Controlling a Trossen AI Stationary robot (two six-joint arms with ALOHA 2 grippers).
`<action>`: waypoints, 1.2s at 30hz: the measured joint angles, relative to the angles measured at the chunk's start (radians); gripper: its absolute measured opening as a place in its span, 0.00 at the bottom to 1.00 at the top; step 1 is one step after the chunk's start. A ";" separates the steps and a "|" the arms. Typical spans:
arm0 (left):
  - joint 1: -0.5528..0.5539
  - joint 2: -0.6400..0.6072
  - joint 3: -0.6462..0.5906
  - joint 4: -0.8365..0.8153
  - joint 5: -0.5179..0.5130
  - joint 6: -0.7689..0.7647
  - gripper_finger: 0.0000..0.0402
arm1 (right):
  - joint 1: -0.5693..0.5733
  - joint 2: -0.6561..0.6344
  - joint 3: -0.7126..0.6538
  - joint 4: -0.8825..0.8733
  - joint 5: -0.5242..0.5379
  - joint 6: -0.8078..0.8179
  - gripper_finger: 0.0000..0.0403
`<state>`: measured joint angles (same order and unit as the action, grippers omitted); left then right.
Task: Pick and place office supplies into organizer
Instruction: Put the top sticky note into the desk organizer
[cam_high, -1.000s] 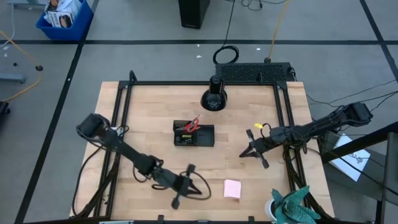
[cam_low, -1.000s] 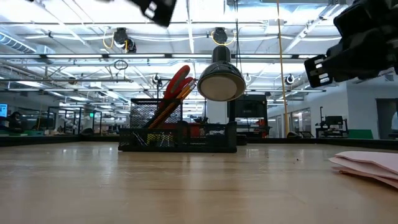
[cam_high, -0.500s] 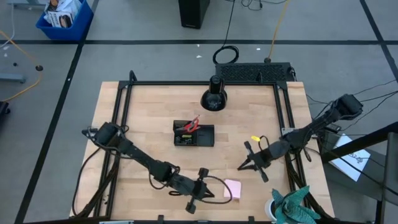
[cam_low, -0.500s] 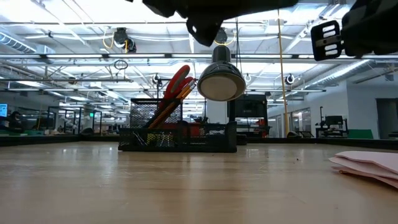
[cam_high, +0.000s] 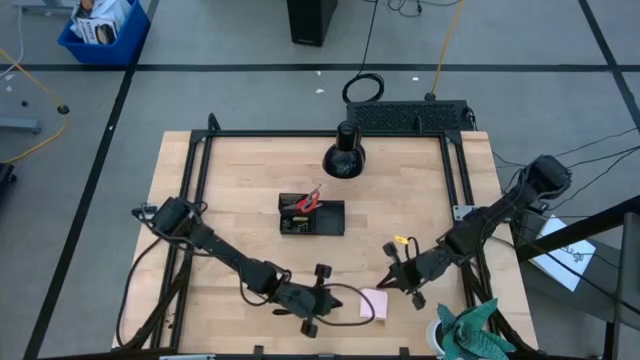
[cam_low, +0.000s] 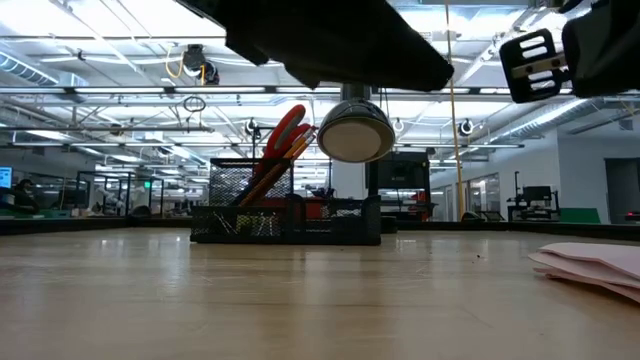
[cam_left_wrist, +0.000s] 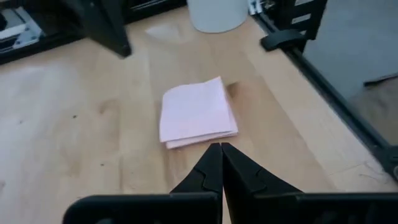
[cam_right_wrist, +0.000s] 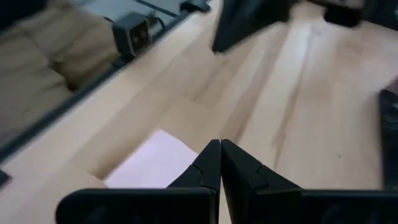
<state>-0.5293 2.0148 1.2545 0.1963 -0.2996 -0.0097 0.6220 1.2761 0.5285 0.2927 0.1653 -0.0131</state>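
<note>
My left hand (cam_high: 318, 300) hovers over the table (cam_high: 240, 230) just beside the pink sticky-note pad (cam_high: 374, 303), on the side away from my right hand (cam_high: 398, 280), which hangs close to the pad's opposite edge. Both hands are closed and empty: in the left wrist view my fingertips (cam_left_wrist: 219, 155) are pressed together with the pad (cam_left_wrist: 196, 114) lying flat just ahead of them, and in the right wrist view the tips (cam_right_wrist: 217, 152) meet the same way above the pad (cam_right_wrist: 160, 165). The pad sits alone near the table's front edge, well apart from the organizer (cam_high: 312, 217), which stands toward the middle of the table. The red-handled scissors (cam_high: 310, 199) stick up from the organizer's taller end, and in the low view their handles (cam_low: 285, 130) lean beside orange pencils (cam_low: 280, 158) inside the mesh basket (cam_low: 285, 210). Beyond the organizer, by the table's far edge, stands a round black cone-shaped object (cam_high: 344, 157).
</note>
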 joint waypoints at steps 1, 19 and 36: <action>-0.003 -0.001 0.000 -0.003 0.001 0.000 0.01 | 0.013 0.006 0.000 -0.005 0.030 -0.001 0.01; 0.066 0.035 -0.001 0.028 0.266 -0.097 0.02 | 0.101 0.227 0.305 -0.564 -0.060 0.250 0.01; 0.066 0.035 -0.001 0.045 0.170 -0.098 0.04 | 0.096 0.360 0.316 -0.519 -0.222 0.343 0.01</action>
<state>-0.4633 2.0502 1.2537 0.2413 -0.1295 -0.1074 0.7181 1.6363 0.8440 -0.2259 -0.0566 0.3304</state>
